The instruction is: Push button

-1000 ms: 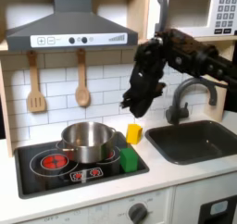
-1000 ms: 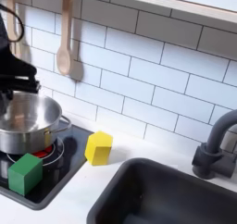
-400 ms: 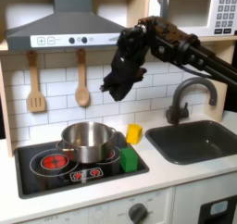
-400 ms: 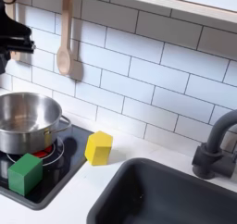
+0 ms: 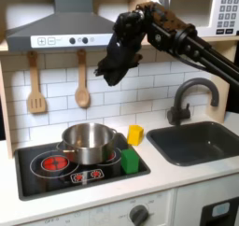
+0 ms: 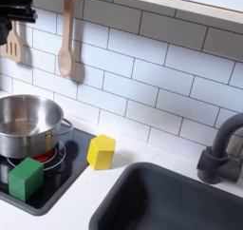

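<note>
Buttons (image 5: 75, 40) sit in a row on the front of the range hood (image 5: 65, 29) above the stove in the first exterior view. The end effector (image 5: 109, 69) hangs just below and to the first exterior view's right of them, near the hood's lower edge; whether its jaws are apart or together cannot be told. A steel pot (image 5: 89, 141) stands on the stove, with a green block (image 5: 130, 160) at the stove's front corner and a yellow block (image 5: 135, 134) on the worktop (image 5: 168, 178) beside it.
</note>
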### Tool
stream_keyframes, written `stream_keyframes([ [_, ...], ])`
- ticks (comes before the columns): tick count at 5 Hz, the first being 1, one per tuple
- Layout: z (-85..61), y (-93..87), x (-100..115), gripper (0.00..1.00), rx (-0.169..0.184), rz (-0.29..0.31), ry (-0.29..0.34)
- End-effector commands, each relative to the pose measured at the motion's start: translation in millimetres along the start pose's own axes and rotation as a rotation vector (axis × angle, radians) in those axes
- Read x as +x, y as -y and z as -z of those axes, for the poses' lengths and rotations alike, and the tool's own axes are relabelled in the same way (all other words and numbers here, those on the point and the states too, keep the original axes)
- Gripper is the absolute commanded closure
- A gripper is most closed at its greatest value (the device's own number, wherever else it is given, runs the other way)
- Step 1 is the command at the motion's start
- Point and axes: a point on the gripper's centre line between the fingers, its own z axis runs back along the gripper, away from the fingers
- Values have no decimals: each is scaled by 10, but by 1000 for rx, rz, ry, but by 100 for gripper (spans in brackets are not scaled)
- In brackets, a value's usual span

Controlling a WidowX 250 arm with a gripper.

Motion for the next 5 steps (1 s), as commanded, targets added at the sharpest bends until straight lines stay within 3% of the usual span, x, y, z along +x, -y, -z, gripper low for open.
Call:
stream_keyframes([
  [1,-143,-54,298,100,4,-13,76],
  [4,-96,-126,479,100,9,-37,182],
  [5,-96,-128,525,100,-9,-42,229],
])
